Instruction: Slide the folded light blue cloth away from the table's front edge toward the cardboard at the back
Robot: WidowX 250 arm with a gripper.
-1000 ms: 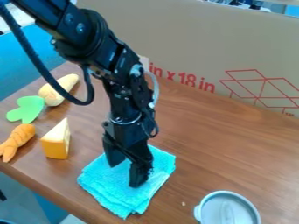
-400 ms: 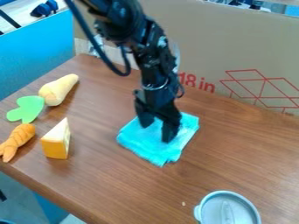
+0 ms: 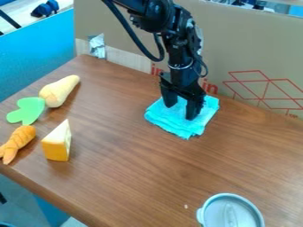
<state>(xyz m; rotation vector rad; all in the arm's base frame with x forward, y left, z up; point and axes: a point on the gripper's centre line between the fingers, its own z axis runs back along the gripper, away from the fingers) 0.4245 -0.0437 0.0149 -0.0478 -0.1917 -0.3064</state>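
One folded turquoise cloth has shifted toward frame upper right (relocation apparently advancing); black tool atop, fingers apart.

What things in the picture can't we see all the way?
All in the camera view:
- Square turquoise cloth: the black two-finger gripper covers part of it.
- Black robot arm: the top edge cuts it off.
- Round grey dish with a side handle: the bottom edge cuts it off.
- Yellow toy cheese wedge: its near sides hide its back.
- Tiny pale speck: too small to tell what it is.
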